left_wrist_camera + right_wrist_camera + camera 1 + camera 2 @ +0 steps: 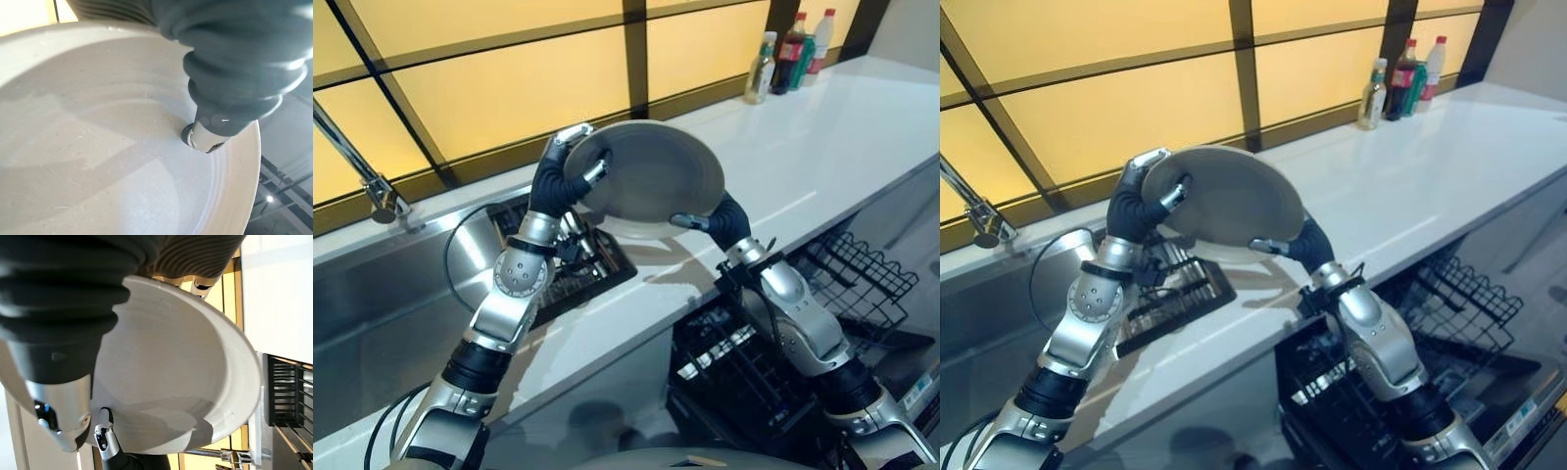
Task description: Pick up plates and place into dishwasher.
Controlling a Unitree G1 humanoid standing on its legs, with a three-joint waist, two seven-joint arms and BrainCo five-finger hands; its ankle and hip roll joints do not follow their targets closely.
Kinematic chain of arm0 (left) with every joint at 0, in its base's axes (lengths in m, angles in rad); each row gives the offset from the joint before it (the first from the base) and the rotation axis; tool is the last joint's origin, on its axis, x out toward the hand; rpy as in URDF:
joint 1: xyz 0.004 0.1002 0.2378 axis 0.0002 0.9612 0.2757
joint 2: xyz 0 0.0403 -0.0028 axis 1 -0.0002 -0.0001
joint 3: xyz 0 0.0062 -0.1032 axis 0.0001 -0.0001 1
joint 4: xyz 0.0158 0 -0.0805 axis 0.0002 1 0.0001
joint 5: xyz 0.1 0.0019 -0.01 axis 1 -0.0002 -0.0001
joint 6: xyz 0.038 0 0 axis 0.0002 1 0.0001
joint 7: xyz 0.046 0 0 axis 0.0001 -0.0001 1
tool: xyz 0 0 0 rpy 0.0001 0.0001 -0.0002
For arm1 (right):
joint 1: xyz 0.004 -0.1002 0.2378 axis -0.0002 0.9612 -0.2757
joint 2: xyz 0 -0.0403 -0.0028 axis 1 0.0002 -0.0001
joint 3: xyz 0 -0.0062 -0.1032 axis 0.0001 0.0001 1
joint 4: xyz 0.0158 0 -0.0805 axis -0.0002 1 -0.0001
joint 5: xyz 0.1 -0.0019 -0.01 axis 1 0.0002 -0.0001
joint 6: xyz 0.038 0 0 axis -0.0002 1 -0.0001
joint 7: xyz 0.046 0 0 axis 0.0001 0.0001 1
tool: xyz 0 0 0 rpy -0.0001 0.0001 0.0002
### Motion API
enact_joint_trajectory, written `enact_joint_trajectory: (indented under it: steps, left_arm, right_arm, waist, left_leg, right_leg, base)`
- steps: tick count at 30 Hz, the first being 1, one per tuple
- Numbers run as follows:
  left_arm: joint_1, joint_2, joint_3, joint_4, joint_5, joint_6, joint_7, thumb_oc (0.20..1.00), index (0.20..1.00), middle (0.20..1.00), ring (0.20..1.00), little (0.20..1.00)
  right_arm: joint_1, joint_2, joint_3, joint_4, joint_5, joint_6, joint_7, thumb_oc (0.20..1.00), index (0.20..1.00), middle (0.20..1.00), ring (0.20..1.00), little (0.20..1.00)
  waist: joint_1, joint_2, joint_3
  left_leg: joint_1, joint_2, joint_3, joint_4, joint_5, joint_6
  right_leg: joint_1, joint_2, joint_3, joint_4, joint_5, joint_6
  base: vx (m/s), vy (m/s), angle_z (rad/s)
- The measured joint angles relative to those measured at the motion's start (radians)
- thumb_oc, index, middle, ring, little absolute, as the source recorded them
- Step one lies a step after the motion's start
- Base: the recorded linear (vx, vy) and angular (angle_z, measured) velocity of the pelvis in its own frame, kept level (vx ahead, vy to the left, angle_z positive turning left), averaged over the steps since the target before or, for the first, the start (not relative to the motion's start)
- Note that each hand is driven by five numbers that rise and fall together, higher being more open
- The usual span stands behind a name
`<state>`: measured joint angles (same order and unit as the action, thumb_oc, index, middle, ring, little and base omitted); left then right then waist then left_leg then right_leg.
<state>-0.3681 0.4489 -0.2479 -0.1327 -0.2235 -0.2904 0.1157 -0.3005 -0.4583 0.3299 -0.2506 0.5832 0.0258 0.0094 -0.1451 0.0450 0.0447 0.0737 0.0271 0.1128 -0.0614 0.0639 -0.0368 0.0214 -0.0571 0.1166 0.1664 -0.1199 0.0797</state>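
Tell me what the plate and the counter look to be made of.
Plate: looks like glazed ceramic or stoneware, pale grey-white with a soft sheen, faint rings and specks; melamine can't be ruled out. It is held by the left hand, with the right hand still open around its rim. Counter: smooth white, glossy enough to show reflections, likely polished stone or solid surface.

The plate (651, 176) is round, pale grey-white and matte, with a shallow well and a broad raised rim. It is held in the air above the white counter (822, 147), tilted with its face toward the camera. The left hand (570, 171) grips its left rim; the right hand (720, 217) is open at its lower right rim. The dishwasher rack (862, 279), black wire, stands open below the counter edge.
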Motion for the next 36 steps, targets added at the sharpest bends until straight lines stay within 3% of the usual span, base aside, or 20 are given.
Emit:
enact_joint_trajectory:
  steps: [1, 2, 3, 11, 22, 23, 24, 25, 31, 36]
  left_arm:
    - [0.000, 0.000, -0.001, 0.000, -0.002, 0.000, 0.000, 0.200, 0.200, 0.200, 0.200, 0.200]
    - [0.000, 0.000, -0.002, 0.000, -0.006, 0.000, 0.000, 0.200, 0.200, 0.200, 0.200, 0.200]
    - [0.000, 0.000, -0.003, 0.000, -0.006, 0.000, 0.000, 0.200, 0.200, 0.200, 0.200, 0.200]
    - [-0.001, -0.015, -0.006, 0.000, -0.006, 0.020, -0.004, 0.200, 0.200, 0.200, 0.200, 0.200]
    - [-0.006, -0.016, -0.005, 0.000, -0.008, 0.044, -0.004, 0.200, 0.200, 0.200, 0.200, 0.200]
    - [-0.007, -0.017, -0.005, 0.000, -0.009, 0.046, -0.004, 0.244, 0.244, 0.244, 0.244, 0.244]
    - [-0.010, -0.017, -0.006, 0.000, -0.015, 0.049, -0.004, 0.551, 0.551, 0.551, 0.551, 0.551]
    - [-0.012, -0.021, -0.007, 0.000, -0.040, 0.053, -0.006, 1.000, 1.000, 1.000, 1.000, 1.000]
    - [-0.014, -0.077, -0.009, -0.003, -0.108, 0.075, -0.025, 1.000, 1.000, 1.000, 1.000, 1.000]
    - [-0.014, -0.077, -0.007, -0.006, -0.117, 0.109, -0.036, 1.000, 1.000, 1.000, 1.000, 1.000]
  right_arm:
    - [-0.002, 0.001, 0.001, 0.000, 0.000, 0.000, -0.007, 0.884, 0.884, 0.884, 0.884, 0.884]
    - [-0.003, 0.003, 0.001, 0.000, 0.000, -0.001, -0.013, 0.391, 0.391, 0.391, 0.391, 0.391]
    - [-0.003, 0.007, 0.001, 0.000, 0.000, -0.001, -0.019, 0.200, 0.200, 0.200, 0.200, 0.200]
    - [-0.004, 0.017, 0.005, 0.000, -0.005, -0.001, -0.070, 0.200, 0.200, 0.200, 0.200, 0.200]
    - [-0.009, 0.012, 0.004, 0.000, -0.042, -0.005, -0.069, 0.200, 0.200, 0.200, 0.200, 0.200]
    - [-0.009, 0.011, 0.001, 0.000, -0.039, -0.005, -0.065, 0.200, 0.200, 0.200, 0.200, 0.200]
    - [-0.009, 0.011, -0.002, 0.000, -0.039, -0.006, -0.062, 0.200, 0.200, 0.200, 0.200, 0.200]
    - [-0.008, 0.011, -0.004, 0.000, -0.038, -0.013, -0.060, 0.200, 0.200, 0.200, 0.200, 0.200]
    - [0.074, 0.016, -0.086, -0.002, -0.021, -0.078, -0.051, 0.200, 0.200, 0.200, 0.200, 0.200]
    - [0.216, 0.020, -0.212, -0.001, 0.030, -0.131, -0.063, 0.200, 0.200, 0.200, 0.200, 0.200]
  waist:
    - [0.000, 0.000, 0.000]
    - [0.000, 0.000, 0.000]
    - [0.001, 0.000, 0.000]
    - [0.001, 0.000, -0.001]
    - [-0.005, 0.000, -0.002]
    - [-0.006, 0.000, -0.002]
    - [-0.006, 0.000, -0.002]
    - [-0.011, 0.000, -0.002]
    - [-0.019, -0.005, -0.004]
    - [-0.075, -0.006, -0.005]
  left_leg:
    - [0.000, 0.000, -0.003, 0.001, 0.000, 0.000]
    - [0.001, 0.000, -0.004, 0.001, 0.000, 0.000]
    - [0.001, 0.000, -0.006, 0.002, 0.000, 0.000]
    - [0.000, 0.000, -0.010, 0.003, 0.000, 0.000]
    - [0.001, 0.000, -0.008, 0.004, 0.000, 0.000]
    - [0.001, 0.000, -0.007, 0.005, 0.000, 0.000]
    - [0.001, 0.000, -0.006, 0.005, 0.000, 0.000]
    - [0.002, 0.000, -0.005, 0.005, 0.000, 0.000]
    - [0.003, 0.000, 0.021, 0.004, -0.001, 0.000]
    - [0.006, -0.001, 0.052, -0.001, -0.004, 0.007]
  right_leg:
    - [0.002, 0.000, -0.003, 0.000, 0.000, 0.000]
    - [0.004, 0.000, -0.004, -0.001, 0.000, 0.000]
    - [0.006, 0.000, -0.007, -0.001, 0.000, 0.000]
    - [0.010, -0.001, -0.012, -0.007, 0.001, -0.001]
    - [0.011, -0.001, -0.012, -0.006, 0.002, -0.002]
    - [0.010, -0.001, -0.011, -0.005, 0.002, -0.001]
    - [0.010, -0.001, -0.011, -0.005, 0.002, -0.001]
    - [0.009, -0.001, -0.009, -0.004, 0.002, -0.001]
    - [-0.011, 0.002, 0.017, 0.010, 0.002, 0.000]
    - [-0.027, 0.003, 0.048, 0.010, 0.008, 0.009]
  base:
    - [0.00, 0.004, 0.07]
    - [0.00, 0.003, 0.06]
    - [0.00, 0.004, 0.05]
    - [0.00, 0.001, 0.00]
    - [0.00, 0.000, 0.00]
    - [-0.03, -0.004, -0.01]
    - [-0.04, -0.006, -0.02]
    - [-0.03, -0.006, -0.04]
    - [-0.05, -0.002, -0.11]
    - [-0.08, -0.003, -0.21]
